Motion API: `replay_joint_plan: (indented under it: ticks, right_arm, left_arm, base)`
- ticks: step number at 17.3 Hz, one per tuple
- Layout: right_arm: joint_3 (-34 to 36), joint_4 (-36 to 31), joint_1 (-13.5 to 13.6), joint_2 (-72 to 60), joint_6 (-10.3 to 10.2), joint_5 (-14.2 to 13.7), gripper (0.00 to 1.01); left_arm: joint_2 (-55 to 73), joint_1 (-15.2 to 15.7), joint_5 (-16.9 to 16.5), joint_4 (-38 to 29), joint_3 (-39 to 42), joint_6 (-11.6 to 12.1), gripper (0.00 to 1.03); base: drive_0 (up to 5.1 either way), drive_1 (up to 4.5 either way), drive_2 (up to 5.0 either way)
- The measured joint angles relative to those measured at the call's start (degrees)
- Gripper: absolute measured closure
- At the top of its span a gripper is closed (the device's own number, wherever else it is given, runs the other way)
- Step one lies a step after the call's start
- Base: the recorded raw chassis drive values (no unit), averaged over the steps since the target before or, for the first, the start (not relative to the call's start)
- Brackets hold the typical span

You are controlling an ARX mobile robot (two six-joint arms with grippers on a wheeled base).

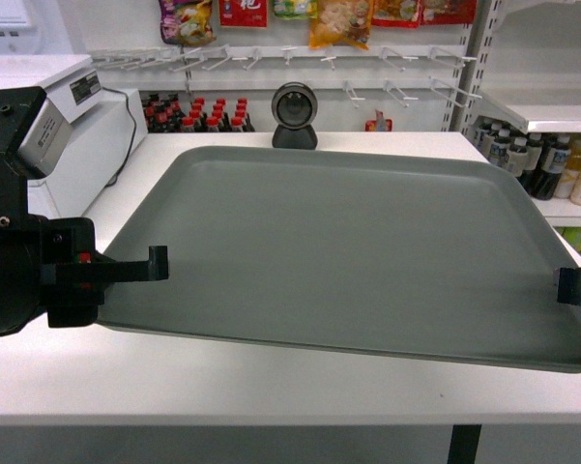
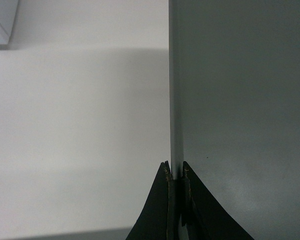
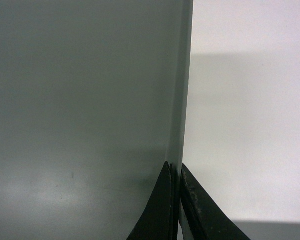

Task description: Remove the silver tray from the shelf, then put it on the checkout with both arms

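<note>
Item: silver tray (image 1: 358, 251), large, flat, grey-green, low rim, nothing on it; carried level over the checkout (image 1: 271, 387), filling the centre of the head view. Its underside does not touch the white top; it hangs well clear above. Left gripper (image 1: 155, 263), at 9 o'clock of the tray: jaws closed down on the left rim, one finger on the inner side and one on the outer, as the left wrist view confirms (image 2: 175, 175). Right gripper (image 1: 572, 285), at 3 o'clock: only its tip shows in the head view; the right wrist view (image 3: 174, 172) shows it pinched onto the right rim likewise. Opposite-edge holds keep a wide, shallow tray flat and stop it twisting, which one arm could not manage. Also present: register machine (image 1: 77, 126) at 10 o'clock, beside the tray; small round camera (image 1: 295, 114) at 12 o'clock on the far edge of the counter; shelf (image 1: 546, 118) at 2 o'clock, bottles (image 1: 541, 159) beneath. Judged stage: lowering and release outstanding.
</note>
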State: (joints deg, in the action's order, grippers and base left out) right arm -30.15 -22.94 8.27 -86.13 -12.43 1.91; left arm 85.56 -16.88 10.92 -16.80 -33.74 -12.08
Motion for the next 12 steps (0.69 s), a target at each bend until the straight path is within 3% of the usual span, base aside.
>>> replay_joint_plan:
  ticks: [3, 12]
  right_arm:
    - [0.0, 0.0, 0.0, 0.0, 0.0, 0.0, 0.98]
    - [0.0, 0.2, 0.0, 0.0, 0.0, 0.0, 0.98]
  left_arm:
    - [0.0, 0.0, -0.1, -0.1, 0.0, 0.0, 1.0]
    - [0.1, 0.0, -0.1, 0.3, -0.1, 0.0, 1.0]
  base:
    - [-0.1, 4.16, -4.4]
    - [0.0, 0.0, 0.0]
